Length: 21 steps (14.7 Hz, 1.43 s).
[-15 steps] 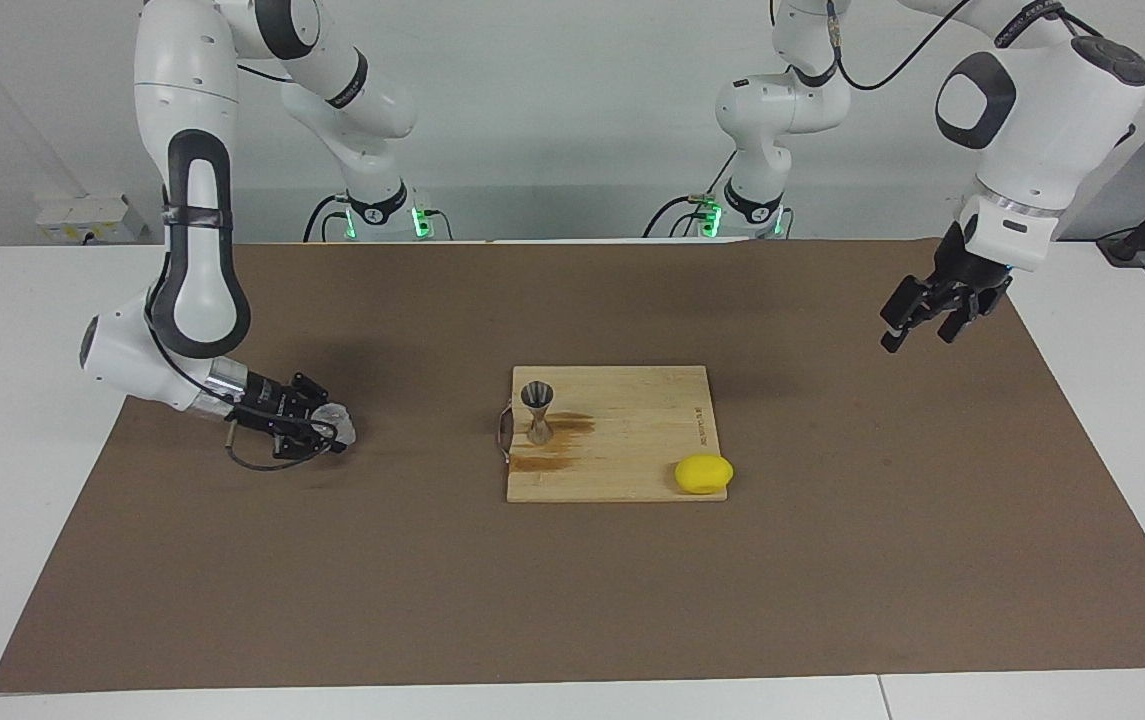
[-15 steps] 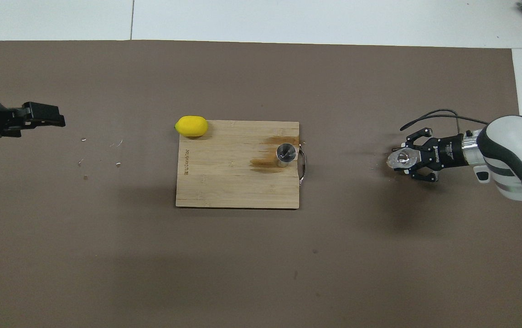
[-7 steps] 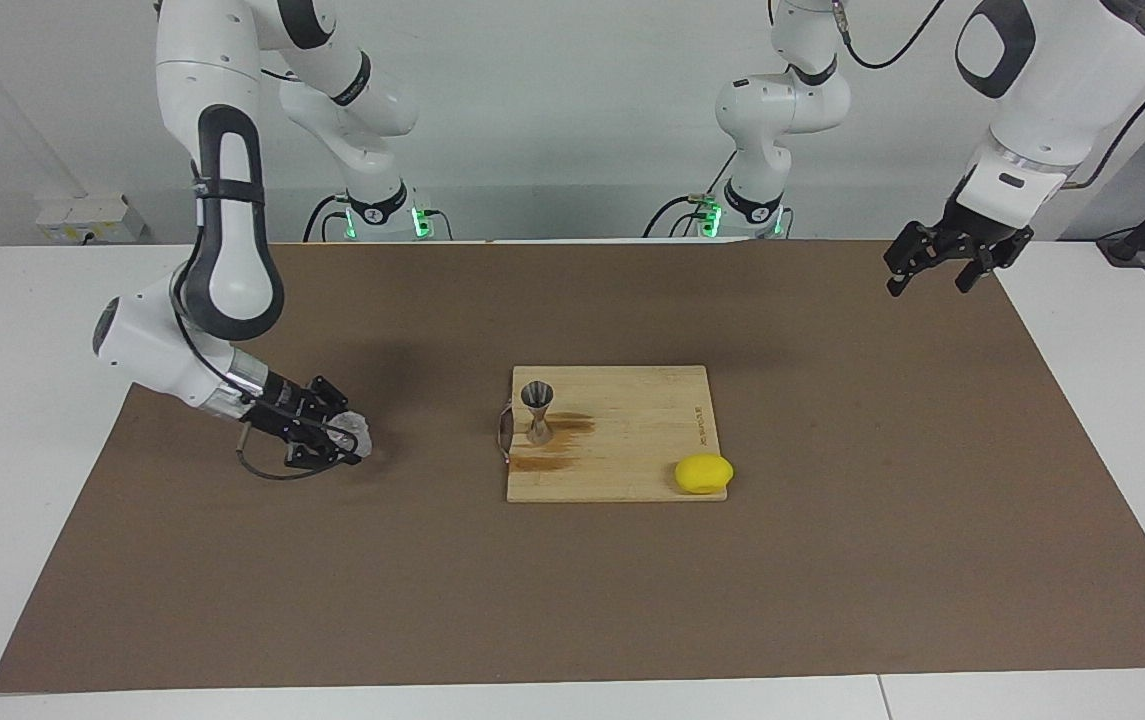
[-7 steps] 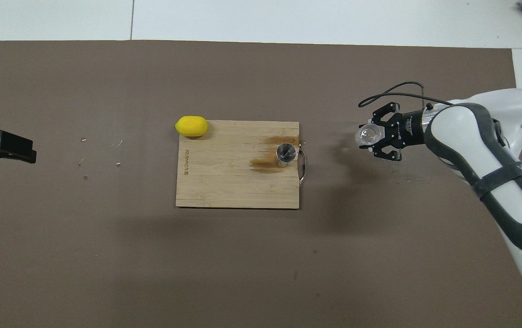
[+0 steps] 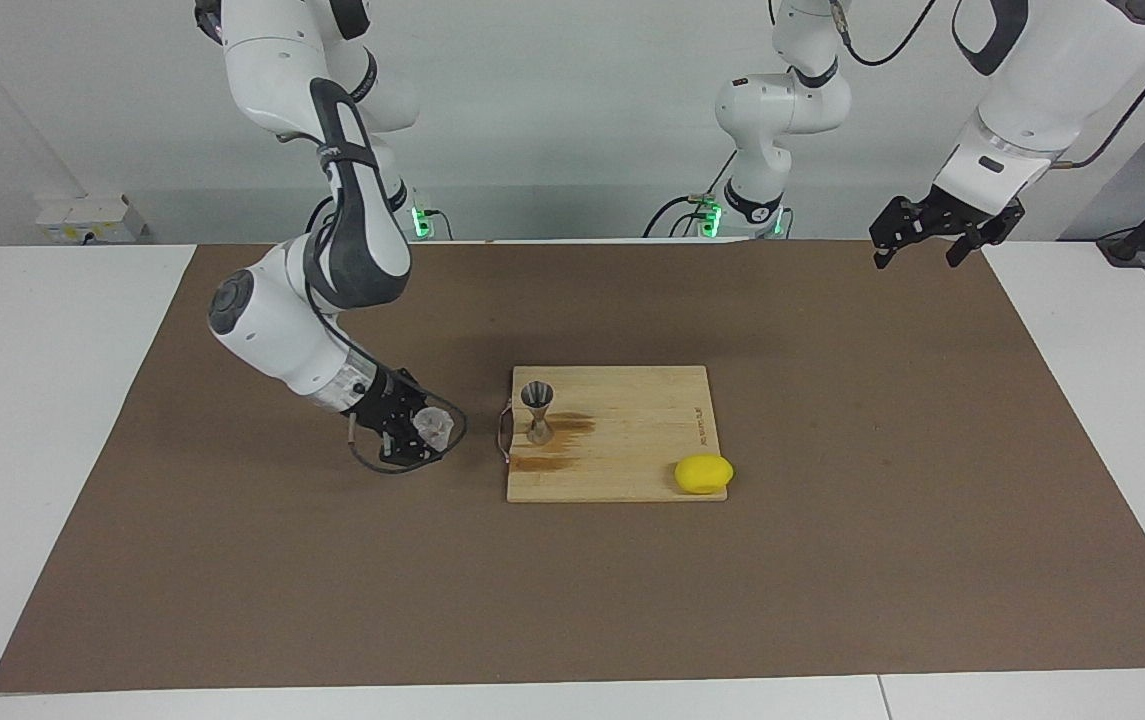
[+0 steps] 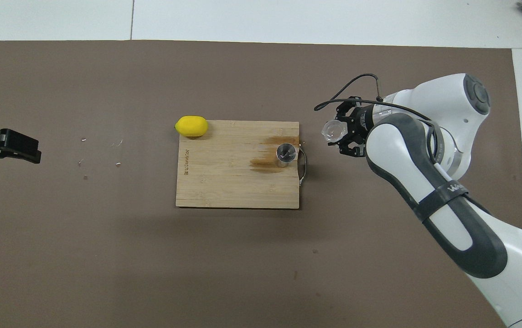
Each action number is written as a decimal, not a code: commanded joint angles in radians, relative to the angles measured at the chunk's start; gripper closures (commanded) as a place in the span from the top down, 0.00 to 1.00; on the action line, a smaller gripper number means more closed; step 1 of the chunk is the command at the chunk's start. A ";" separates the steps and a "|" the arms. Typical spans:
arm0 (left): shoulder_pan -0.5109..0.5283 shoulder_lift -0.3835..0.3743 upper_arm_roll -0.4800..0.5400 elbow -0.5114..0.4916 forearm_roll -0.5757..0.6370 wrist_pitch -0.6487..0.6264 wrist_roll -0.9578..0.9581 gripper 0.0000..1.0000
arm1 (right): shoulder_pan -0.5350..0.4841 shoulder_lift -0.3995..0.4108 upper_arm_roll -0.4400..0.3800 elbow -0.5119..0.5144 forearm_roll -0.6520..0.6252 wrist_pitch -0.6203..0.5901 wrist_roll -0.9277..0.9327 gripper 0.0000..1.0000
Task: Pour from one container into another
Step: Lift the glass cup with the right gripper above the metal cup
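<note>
The small clear faceted cup (image 5: 434, 427) is held in my right gripper (image 5: 416, 433), which is shut on it, low over the mat beside the handle end of the wooden cutting board (image 5: 632, 470). In the overhead view the cup (image 6: 333, 130) shows its open mouth, with the right gripper (image 6: 345, 136) around it. The steel hourglass jigger (image 5: 537, 412) stands upright on the board near that end; it also shows in the overhead view (image 6: 286, 152). My left gripper (image 5: 920, 235) is open and empty, raised over the mat's edge at the left arm's end (image 6: 17, 146).
A yellow lemon (image 5: 703, 473) lies at the board's corner farthest from the robots, toward the left arm's end (image 6: 191, 126). Brown wet stains mark the board (image 6: 224, 182) by the jigger. A brown mat (image 5: 832, 560) covers the table.
My right gripper has carried the cup across the mat toward the board and now holds it just beside the handle end. My left gripper has risen and drawn back.
</note>
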State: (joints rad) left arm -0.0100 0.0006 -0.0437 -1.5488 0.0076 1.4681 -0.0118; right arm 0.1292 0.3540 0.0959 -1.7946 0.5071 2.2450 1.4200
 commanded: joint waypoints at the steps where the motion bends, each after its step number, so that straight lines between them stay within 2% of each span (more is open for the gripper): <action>1: 0.031 0.004 -0.011 0.026 -0.008 -0.019 0.006 1.00 | 0.032 0.034 -0.001 0.084 -0.086 -0.008 0.120 0.00; 3: 0.059 0.006 -0.056 0.030 -0.041 -0.017 -0.019 1.00 | 0.065 0.049 0.001 0.135 -0.172 -0.030 0.225 0.00; 6: 0.050 0.009 -0.081 0.032 -0.043 -0.017 -0.063 1.00 | 0.081 0.071 0.001 0.208 -0.206 -0.099 0.267 0.00; 13: 0.044 -0.001 -0.074 0.018 -0.034 -0.014 -0.050 1.00 | 0.118 0.053 -0.001 0.210 -0.334 -0.191 0.267 0.00; 21: 0.053 -0.016 -0.074 -0.010 -0.034 -0.014 -0.060 1.00 | 0.173 0.053 0.002 0.221 -0.426 -0.209 0.275 0.00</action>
State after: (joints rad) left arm 0.0319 0.0005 -0.1181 -1.5446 -0.0241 1.4636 -0.0636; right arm 0.2870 0.4021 0.0965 -1.5958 0.1227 2.0604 1.6671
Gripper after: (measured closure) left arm 0.000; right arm 0.489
